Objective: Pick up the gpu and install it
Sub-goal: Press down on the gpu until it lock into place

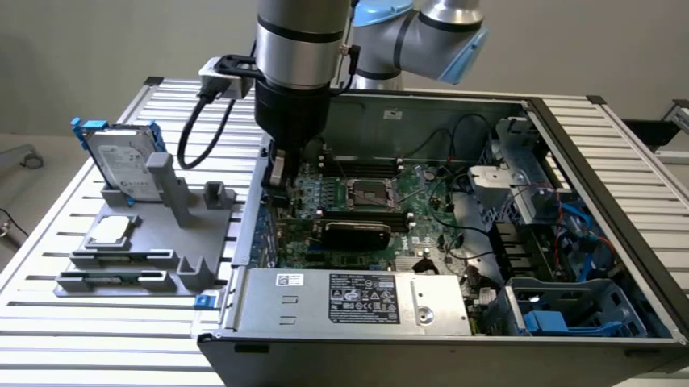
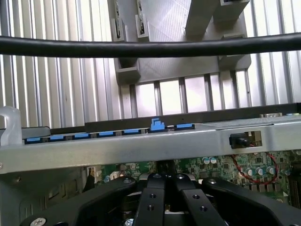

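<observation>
Black two-fingered gripper (image 2: pixel 164 181): fingers pressed together, nothing visibly held, positioned low inside the open grey computer case (image 1: pixel 603 145), at its wall on the exterior view's left. GPU (image 1: pixel 356 234), green board with glossy black cooler: sat on the green motherboard (image 1: pixel 431 234). Judged light, rigid, fragile; grasp by board edges.

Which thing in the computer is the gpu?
Look inside the open computer case, at the green motherboard. The gpu lies just below the square silver socket, toward the labelled silver box. It is the board's glossy black rounded slab.
</observation>
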